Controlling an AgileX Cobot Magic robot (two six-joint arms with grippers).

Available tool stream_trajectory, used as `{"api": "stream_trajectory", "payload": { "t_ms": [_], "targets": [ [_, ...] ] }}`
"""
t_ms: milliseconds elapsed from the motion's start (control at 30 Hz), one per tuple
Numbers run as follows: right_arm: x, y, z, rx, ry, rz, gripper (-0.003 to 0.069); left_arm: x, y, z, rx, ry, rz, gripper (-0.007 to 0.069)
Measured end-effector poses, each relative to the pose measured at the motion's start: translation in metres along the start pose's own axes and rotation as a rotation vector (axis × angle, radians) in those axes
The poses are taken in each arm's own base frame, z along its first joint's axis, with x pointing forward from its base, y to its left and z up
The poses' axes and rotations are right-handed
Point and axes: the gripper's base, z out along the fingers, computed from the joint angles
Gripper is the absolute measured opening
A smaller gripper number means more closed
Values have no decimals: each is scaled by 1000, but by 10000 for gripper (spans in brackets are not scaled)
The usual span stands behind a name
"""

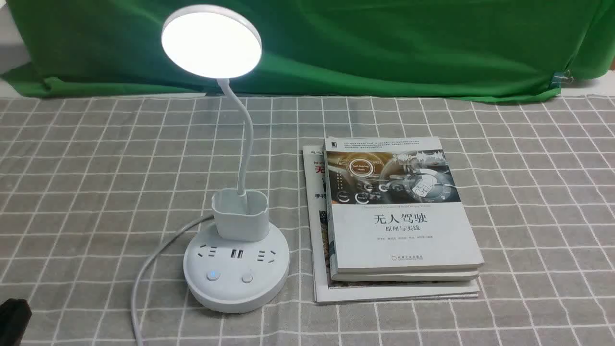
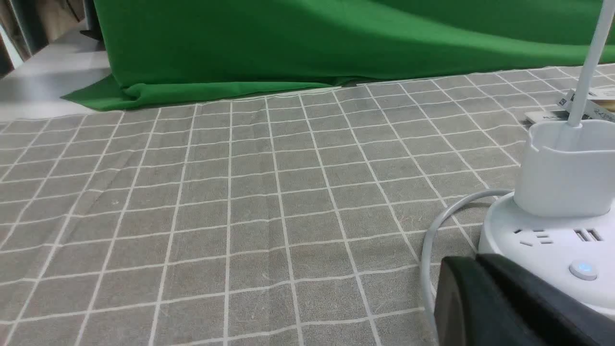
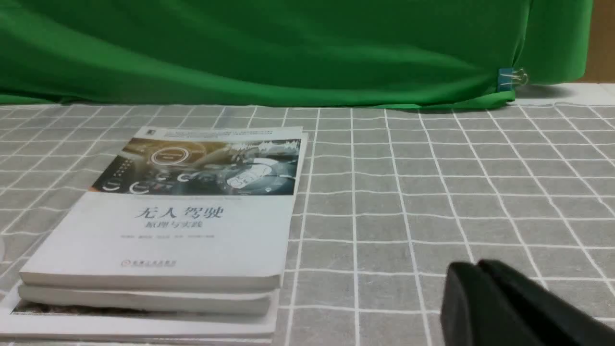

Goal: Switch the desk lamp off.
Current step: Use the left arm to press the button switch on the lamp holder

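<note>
The white desk lamp [image 1: 236, 250] stands left of centre on the checked cloth. Its round disc head [image 1: 211, 41] glows bright on a thin bent neck. A small cup holder [image 1: 240, 214] sits on the round base, which has sockets and two buttons. The left button [image 1: 213, 275] is lit blue; the right button [image 1: 247, 278] is plain. My left gripper [image 2: 475, 259] is shut and empty, raised over the front left corner, well away from the base; only its black tip [image 1: 13, 319] shows in the front view. My right gripper [image 3: 478, 265] is shut and empty over bare cloth, right of the books.
A stack of books [image 1: 399, 216] lies right of the lamp, also in the right wrist view [image 3: 182, 221]. The lamp's white cord [image 1: 144, 269] runs from the base toward the front edge. A green cloth backdrop [image 1: 384, 43] hangs along the back, held by a clip [image 1: 559, 78].
</note>
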Motion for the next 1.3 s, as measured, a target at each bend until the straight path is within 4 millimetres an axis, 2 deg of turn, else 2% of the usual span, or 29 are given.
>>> {"api": "stream_trajectory", "payload": {
  "t_ms": [800, 1133, 1300],
  "targets": [
    [0, 0, 0, 0, 0, 0, 36, -3, 0, 0, 2, -29, -31, 1],
    [0, 0, 0, 0, 0, 0, 35, -23, 5, -3, 14, -266, -553, 1],
    [0, 0, 0, 0, 0, 0, 35, -30, 12, -6, -19, -365, -660, 1]
  ]
}}
